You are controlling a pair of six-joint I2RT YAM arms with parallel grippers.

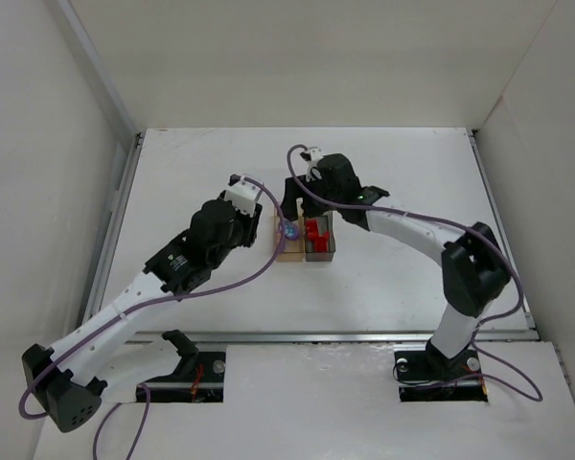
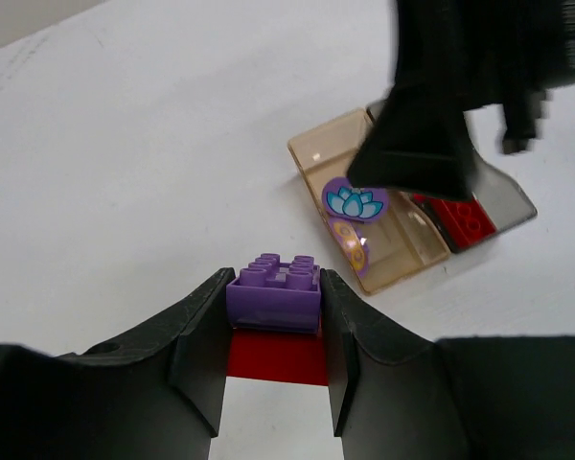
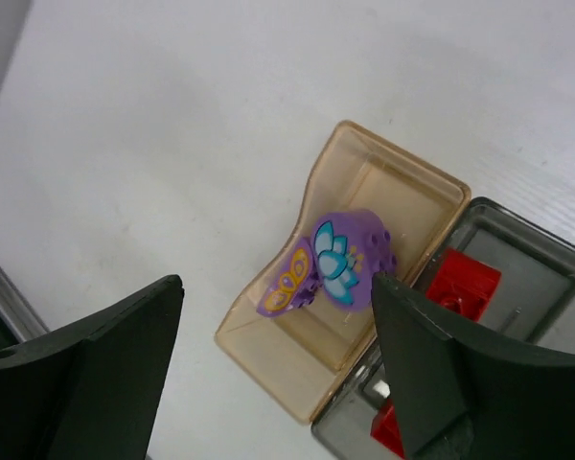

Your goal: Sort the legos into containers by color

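My left gripper [image 2: 274,279] is shut on a purple brick [image 2: 273,305], with a red brick [image 2: 278,356] directly under it between the fingers. It hovers over the table left of the tan bin [image 2: 337,153]; it also shows in the top view [image 1: 256,204]. The tan bin [image 3: 388,184] holds two purple printed pieces, one with a blue lotus [image 3: 345,254], one with a yellow butterfly [image 3: 287,280]. The grey bin [image 3: 541,278] beside it holds red bricks [image 3: 465,278]. My right gripper [image 3: 273,359] is open and empty above the tan bin [image 1: 289,251].
The two bins stand side by side mid-table, the grey bin [image 1: 320,251] to the right. White walls enclose the table on the left, back and right. My right gripper [image 2: 426,125] hangs close over the bins in the left wrist view.
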